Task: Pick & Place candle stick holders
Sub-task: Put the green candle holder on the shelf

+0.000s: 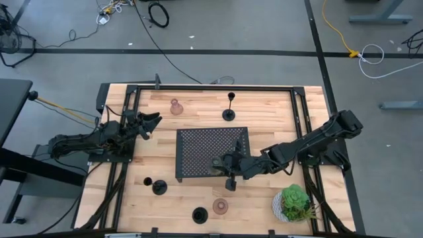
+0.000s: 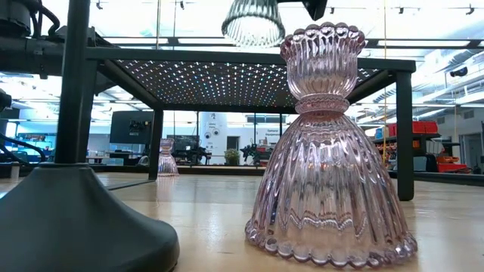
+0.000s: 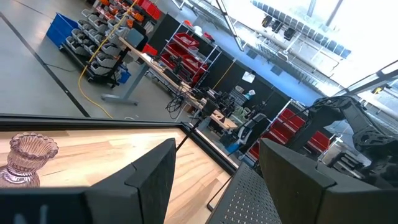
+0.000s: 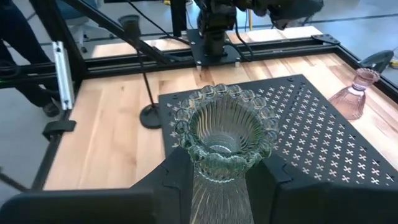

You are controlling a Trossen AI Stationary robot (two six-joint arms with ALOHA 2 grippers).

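Green glass holder [image 4: 225,146] in right hand [image 4: 217,180] | over perforated tray [image 4: 323,143]

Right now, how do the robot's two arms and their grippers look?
Both arms are dark, almost black, built of jointed segments with bulky housings. The left gripper and the right gripper each end in two broad, flat, matte black fingers with angular edges. No markings show.

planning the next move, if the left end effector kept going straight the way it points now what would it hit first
Probably nothing on the table: the open left end effector points over the black perforated tray toward the room beyond. The pink glass holder sits off to one side. Depth is unclear.
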